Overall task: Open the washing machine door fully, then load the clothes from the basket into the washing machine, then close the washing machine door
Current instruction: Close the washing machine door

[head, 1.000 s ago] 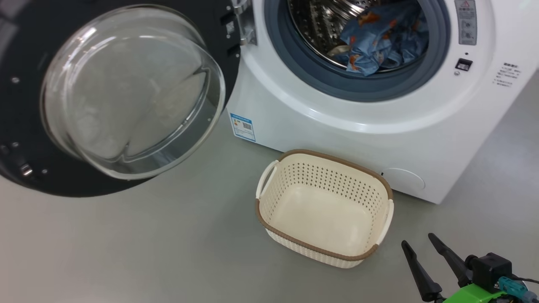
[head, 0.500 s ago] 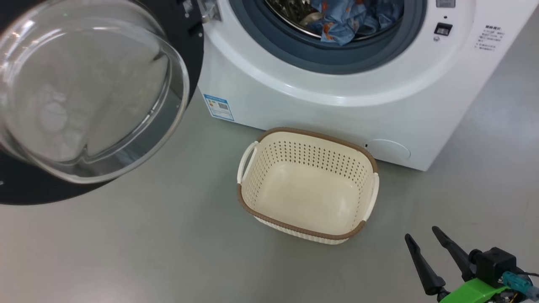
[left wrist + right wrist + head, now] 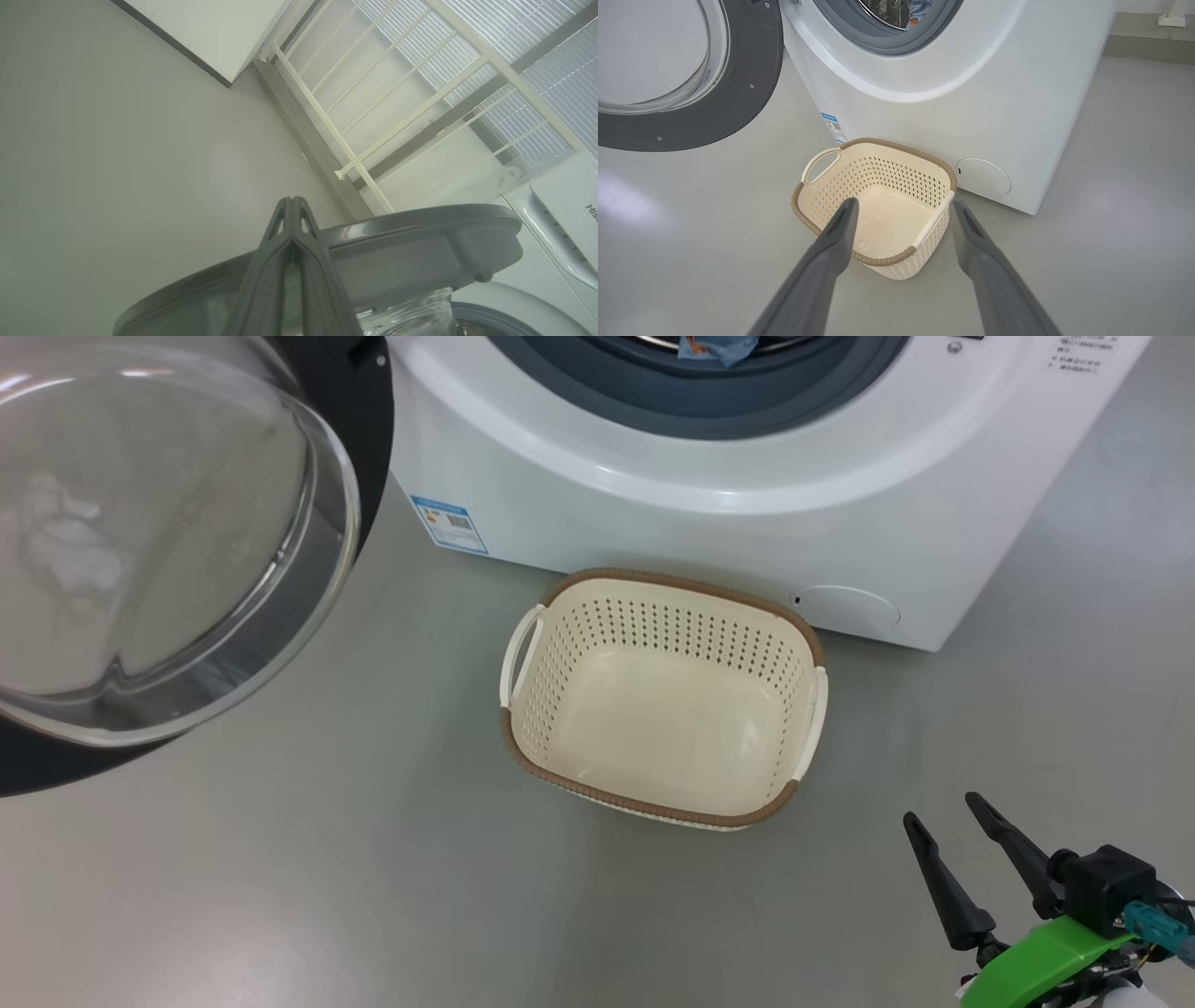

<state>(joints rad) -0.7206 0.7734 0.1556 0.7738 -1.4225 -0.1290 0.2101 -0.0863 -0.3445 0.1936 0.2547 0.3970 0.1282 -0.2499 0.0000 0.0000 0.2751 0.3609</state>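
Door [image 3: 168, 541]: open, on your left.
Basket [image 3: 653, 625]: empty, beside washer [image 3: 709, 523].
Clothes [image 3: 714, 347]: inside washer.
Your left tool [image 3: 292, 201]: together.
Your right tool [image 3: 941, 809]: apart.

Bright, even light, seemingly overhead. Faint shadow beside basket [image 3: 653, 625]. Glare on washing machine door [image 3: 140, 523] glass. Left wrist view hazy, washed-out; edges bend.

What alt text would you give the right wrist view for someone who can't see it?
An empty cream basket sits on the grey floor before the white washing machine, its door swung open at left. Blue clothes show in the drum; the open right tool points at the basket.
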